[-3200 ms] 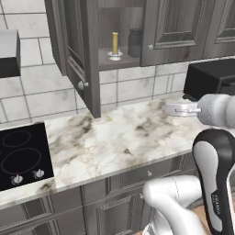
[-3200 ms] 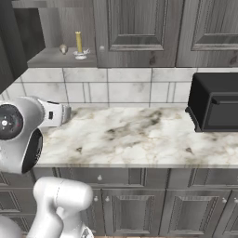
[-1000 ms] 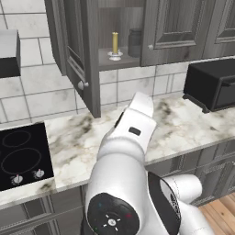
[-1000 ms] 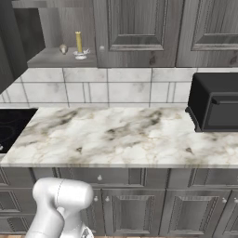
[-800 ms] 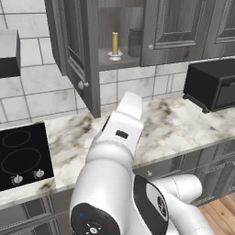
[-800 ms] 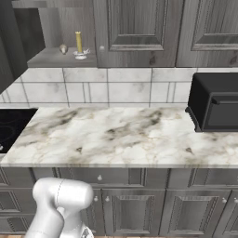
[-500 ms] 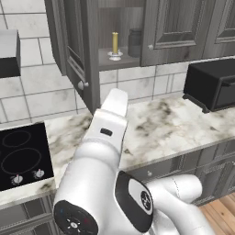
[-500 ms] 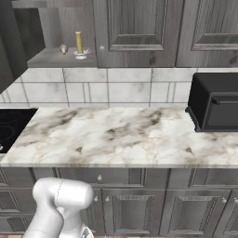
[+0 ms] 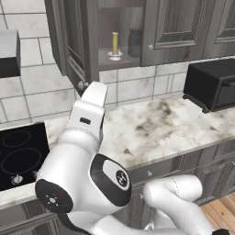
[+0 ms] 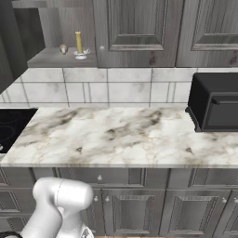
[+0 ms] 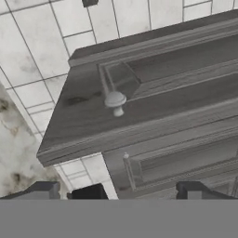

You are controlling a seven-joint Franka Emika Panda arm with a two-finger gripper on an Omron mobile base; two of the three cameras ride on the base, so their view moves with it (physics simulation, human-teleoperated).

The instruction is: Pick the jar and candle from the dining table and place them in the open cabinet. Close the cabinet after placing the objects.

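Facing the cabinet [image 9: 73, 50] door knob [image 11: 115, 101], pincer [image 11: 116, 190] seemingly spread.

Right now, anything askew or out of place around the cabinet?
Nothing spilled or tipped. The candle and jar stand upright on the cabinet shelf. Only the cabinet door hangs open; the open claw faces its knob.

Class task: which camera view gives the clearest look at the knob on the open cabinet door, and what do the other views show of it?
The hand view: the knob sits large and central on the open cabinet door. In the left base view it is a small knob at the door's lower corner, beside the arm. In the right base view I cannot find it.
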